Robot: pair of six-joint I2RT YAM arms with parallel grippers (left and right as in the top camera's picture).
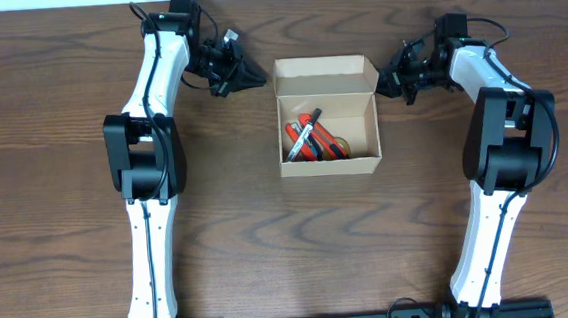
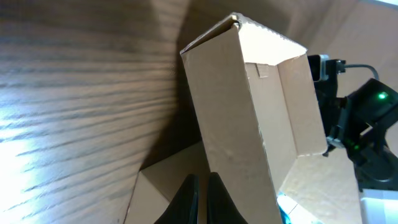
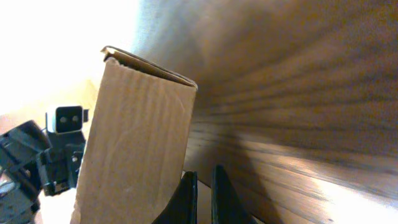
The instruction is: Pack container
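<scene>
Closest to the lens are the dark, tapered fingers of the left pincer (image 2: 200,186), pressed together with nothing between them; just ahead of their tips rises a side wall of the container (image 2: 236,124), plain tan cardboard, matt and faintly ribbed, with sharp folded edges. The right pincer (image 3: 204,180) faces the opposite wall from the other side; its fingers stand close with a thin slot between, and from this low angle I cannot tell whether they are fully closed; nothing is held in them. The container thus sits between the two pincers, each tip just beside or perhaps touching a wall near the hinged end; beyond it, from the left pincer, the other arm's dark wrist shows with a green light.

Packing looks largely done: from overhead a small heap of red-orange and black tools (image 1: 313,137), slim and hard-looking, lies inside, toward the left pincer's side of the floor; nothing loose shows on the table (image 1: 66,194), dark brown wood with a strong grain and some sheen. The flap lid (image 1: 323,73) stands open at the far edge; folding it down and shutting the container seems to be what is left.
</scene>
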